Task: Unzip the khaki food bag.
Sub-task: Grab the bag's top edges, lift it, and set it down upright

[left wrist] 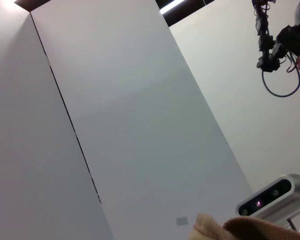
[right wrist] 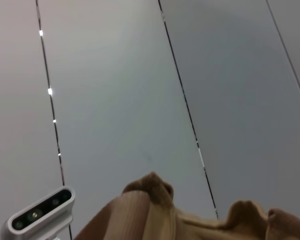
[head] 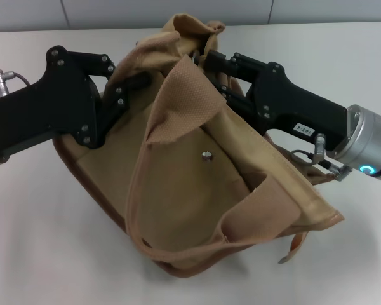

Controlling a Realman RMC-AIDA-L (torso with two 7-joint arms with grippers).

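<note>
The bag (head: 197, 184) sits tipped on the white table (head: 38, 241), its snap pocket facing up. The left gripper (head: 136, 82) and right gripper (head: 206, 60) both press into its far top edge; the left is clenched on it, but whether the right is clenched, I can't tell.

The boxy tan canvas bag (head: 197, 190) looked matt and coarse-woven, its webbing handle (head: 189, 95) ribbed, its small stud (head: 206, 155) shiny metal. The white surface (head: 38, 241) looked smooth and matt.

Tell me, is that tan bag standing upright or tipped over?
Tipped: the khaki food bag leans, front pocket and snap stud facing up, held by the left gripper.
</note>
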